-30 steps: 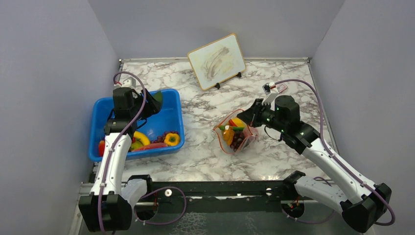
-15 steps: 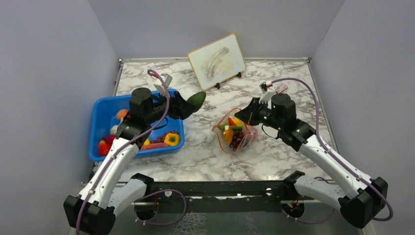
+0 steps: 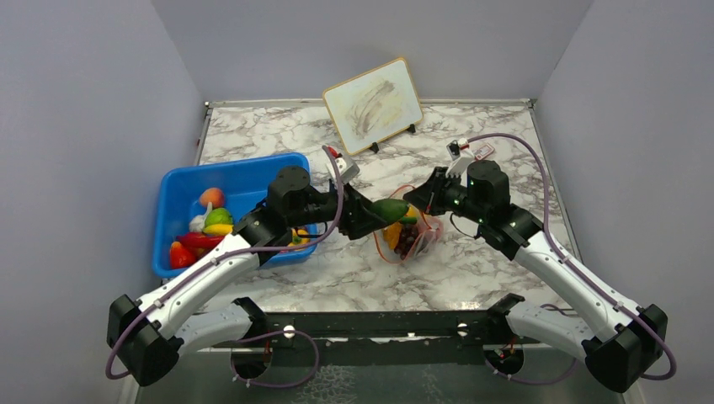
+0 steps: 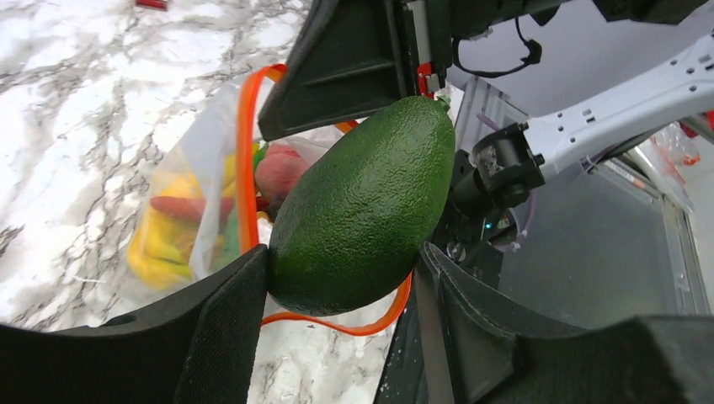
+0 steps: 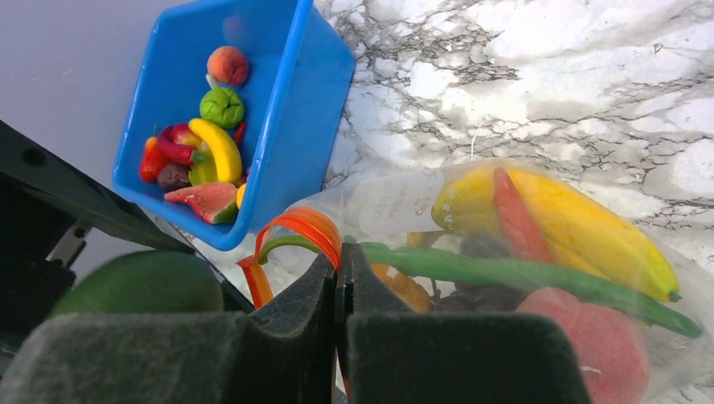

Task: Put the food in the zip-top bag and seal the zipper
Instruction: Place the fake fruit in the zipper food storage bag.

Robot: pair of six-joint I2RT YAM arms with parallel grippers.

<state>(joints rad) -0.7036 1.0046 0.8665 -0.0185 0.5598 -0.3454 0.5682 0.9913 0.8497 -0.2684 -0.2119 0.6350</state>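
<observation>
Avocado (image 4: 362, 210) just swung over to the zip-top bag (image 5: 396, 202)!
Left fingers (image 4: 223, 320) clamp it. A sec ago it hung by the blue bin (image 3: 181, 198), left of the bag; now it's right at the bag's mouth, so drop-in looks next. Right fingers (image 5: 286, 337) pinched tight on the orange zipper (image 5: 305, 225), holding the mouth open. Bag: clear, floppy, on the marble surface (image 3: 471, 269), w/ banana (image 5: 589, 227) & green bean (image 5: 522, 273) inside.

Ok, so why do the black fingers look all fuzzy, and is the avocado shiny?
Left wrist view: the avocado is sharp, with a soft pale shine on its bumpy skin and no hard glare; the left fingers holding it look a bit soft, too close to the lens. Right wrist view: the right fingers are blurry and grainy, the bag and blue bin clear.
</observation>
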